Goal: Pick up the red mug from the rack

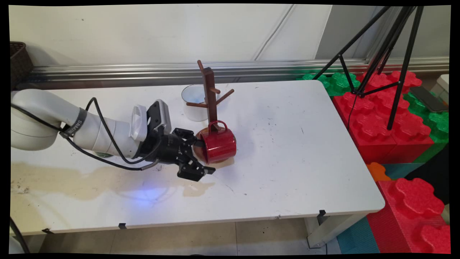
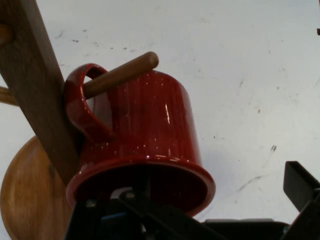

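I see the red mug (image 1: 218, 145) tipped sideways, rim at my jaws, handle hooked over a peg of the wooden mug tree (image 1: 210, 94).

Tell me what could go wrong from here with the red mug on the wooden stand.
1. The glossy red mug hangs only by its handle on a short wooden peg; a nudge might slide it off.
2. The black gripper is open, and one finger appears to reach into the mug's mouth; a crooked move could drag the mug and tip the brown wooden mug tree.
3. The white pot stands just behind the tree, so a toppling tree could strike it.
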Robot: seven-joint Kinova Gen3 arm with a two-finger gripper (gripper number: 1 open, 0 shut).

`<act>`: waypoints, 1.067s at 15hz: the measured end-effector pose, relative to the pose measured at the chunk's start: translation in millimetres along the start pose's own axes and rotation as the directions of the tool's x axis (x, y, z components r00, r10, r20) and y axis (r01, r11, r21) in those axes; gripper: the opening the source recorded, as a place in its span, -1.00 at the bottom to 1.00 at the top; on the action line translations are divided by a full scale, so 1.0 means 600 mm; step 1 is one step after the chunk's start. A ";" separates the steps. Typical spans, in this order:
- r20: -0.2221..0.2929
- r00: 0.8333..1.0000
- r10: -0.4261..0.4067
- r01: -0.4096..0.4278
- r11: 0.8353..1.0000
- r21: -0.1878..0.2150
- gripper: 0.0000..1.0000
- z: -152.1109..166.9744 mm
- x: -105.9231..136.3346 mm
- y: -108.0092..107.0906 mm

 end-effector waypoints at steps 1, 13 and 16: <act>0.001 1.000 -0.002 0.002 1.000 0.002 1.00 0.001 -0.001 0.001; -0.003 1.000 -0.024 0.024 1.000 0.020 1.00 0.014 -0.002 0.008; -0.005 1.000 -0.026 0.026 0.999 0.024 1.00 0.017 -0.001 0.010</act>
